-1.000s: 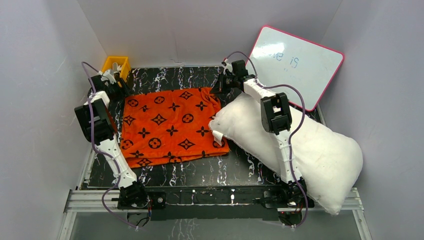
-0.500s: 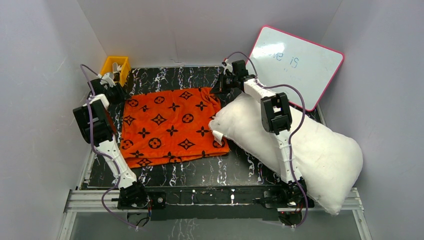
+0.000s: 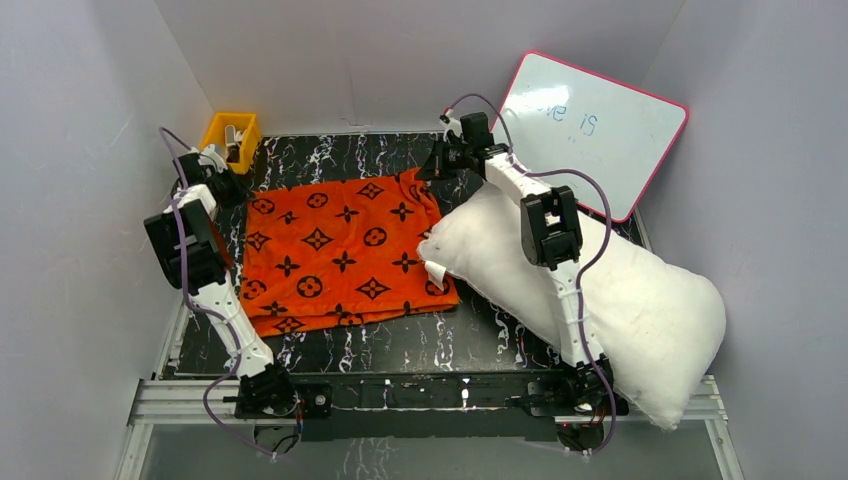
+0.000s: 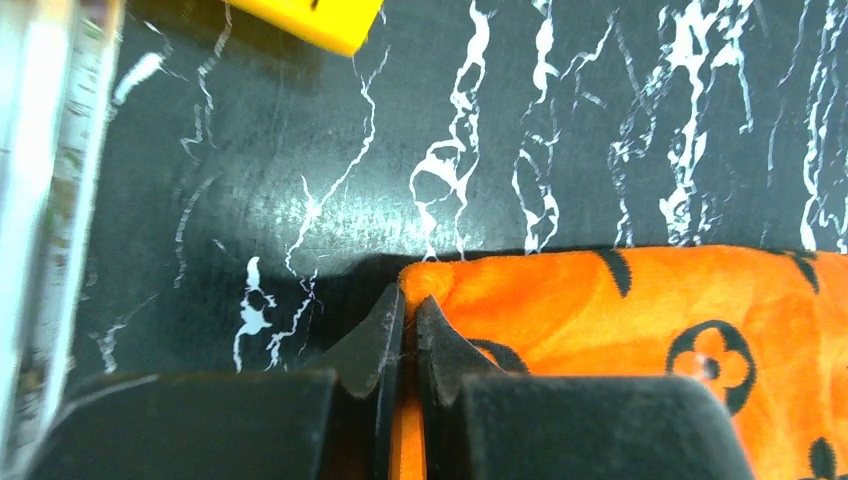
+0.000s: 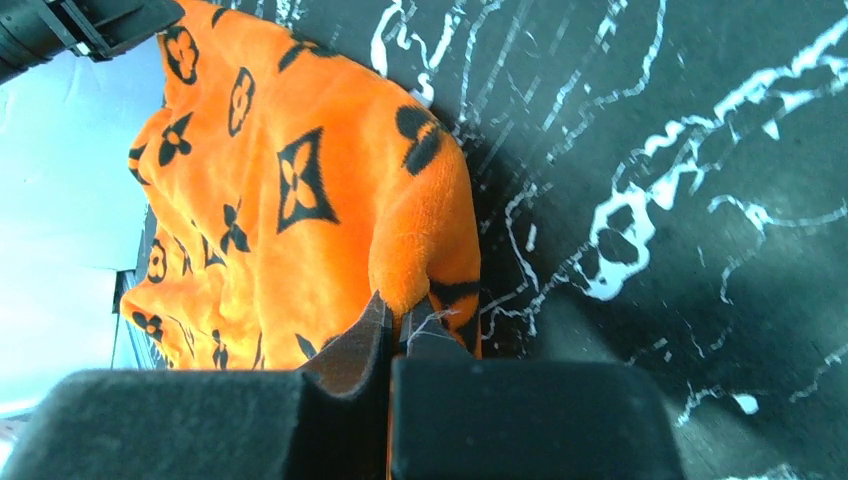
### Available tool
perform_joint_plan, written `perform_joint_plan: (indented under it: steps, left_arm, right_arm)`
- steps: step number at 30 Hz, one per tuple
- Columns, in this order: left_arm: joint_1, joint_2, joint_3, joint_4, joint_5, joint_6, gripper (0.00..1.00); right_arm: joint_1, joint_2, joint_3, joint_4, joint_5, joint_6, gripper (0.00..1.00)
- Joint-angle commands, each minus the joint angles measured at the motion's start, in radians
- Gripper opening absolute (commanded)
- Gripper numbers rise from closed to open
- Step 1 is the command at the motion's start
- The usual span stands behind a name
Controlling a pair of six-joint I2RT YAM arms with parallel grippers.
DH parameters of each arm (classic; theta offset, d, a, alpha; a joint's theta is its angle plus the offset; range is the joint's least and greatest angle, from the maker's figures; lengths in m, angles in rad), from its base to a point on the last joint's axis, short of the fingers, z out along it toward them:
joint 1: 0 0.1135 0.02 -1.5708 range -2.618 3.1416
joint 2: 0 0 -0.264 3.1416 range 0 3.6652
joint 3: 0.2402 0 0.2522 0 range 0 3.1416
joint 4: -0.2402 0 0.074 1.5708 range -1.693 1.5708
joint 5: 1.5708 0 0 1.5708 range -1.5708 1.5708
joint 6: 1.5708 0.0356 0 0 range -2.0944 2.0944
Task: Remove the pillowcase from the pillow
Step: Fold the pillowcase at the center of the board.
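Pillowcase spread flat on table, fully off pillow, which lies just beside it to the right. Left gripper clamped on its far-left corner. Right gripper pinching the far-right corner, lifted slightly.

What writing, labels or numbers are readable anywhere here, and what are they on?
"is": faint blue marker on the pink-framed whiteboard; the word before it is too faint to read.
pillowcase: black printed motifs, no legible letters.
tag on the pillow: too small to read.
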Motion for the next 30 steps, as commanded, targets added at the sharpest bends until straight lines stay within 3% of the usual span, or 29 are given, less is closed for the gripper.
perform_joint_plan:
  steps: [1,10,16,24,30]
  left_arm:
    - [0.004,-0.194,0.092,-0.015,-0.081,-0.009,0.0]
    - [0.004,-0.265,0.245,0.038,-0.206,-0.016,0.0]
    - [0.005,-0.209,0.345,-0.001,-0.183,-0.001,0.0]
    - [0.014,-0.268,0.153,0.112,-0.171,0.045,0.0]
    - [0.023,-0.324,-0.034,0.242,-0.181,0.072,0.0]
  right_arm:
    - [0.025,-0.069,0.074,0.087,0.009,-0.005,0.0]
    - [0.031,-0.164,0.088,0.273,0.067,-0.014,0.0]
    - [0.022,-0.107,0.27,0.236,0.077,-0.013,0.0]
    - [0.021,-0.161,0.176,0.234,0.057,-0.06,0.0]
    - [0.031,-0.286,-0.034,0.249,0.024,-0.119,0.0]
